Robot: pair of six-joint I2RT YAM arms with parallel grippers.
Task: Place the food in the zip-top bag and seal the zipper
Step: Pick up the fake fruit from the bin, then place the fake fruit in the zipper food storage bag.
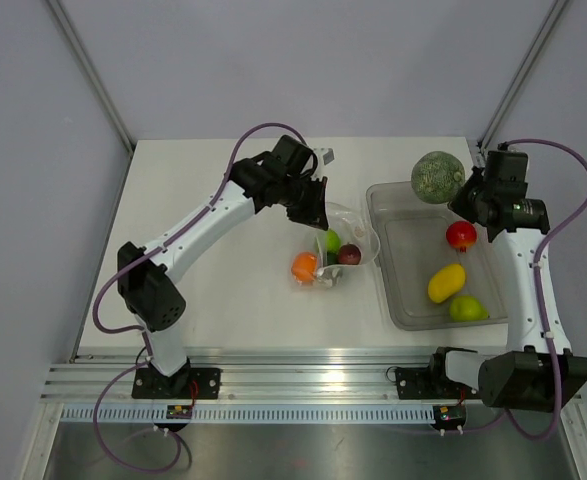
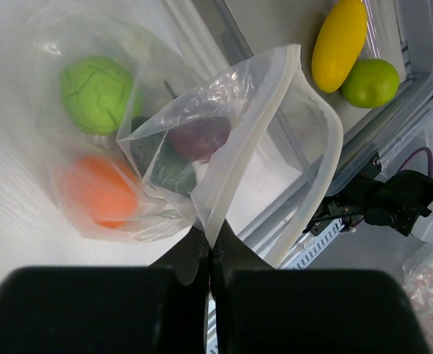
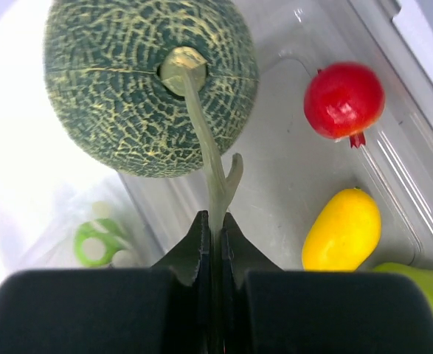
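White table [image 1: 223, 300] (aluminium rail [image 1: 303, 385] in front), pale grey walls [image 1: 273, 60].

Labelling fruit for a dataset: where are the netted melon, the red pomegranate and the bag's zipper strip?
netted melon [image 3: 120, 88], right wrist view, netted skin left of the stem.
red pomegranate [image 3: 343, 99], right wrist view, middle of its body.
zipper strip [image 2: 244, 140], left wrist view, midway along the pale band.

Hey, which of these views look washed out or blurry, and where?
Top external: even light, sharp. Left wrist: table beside the zip-top bag blown out white. Right wrist: melon sharp, left background overexposed and blurred.
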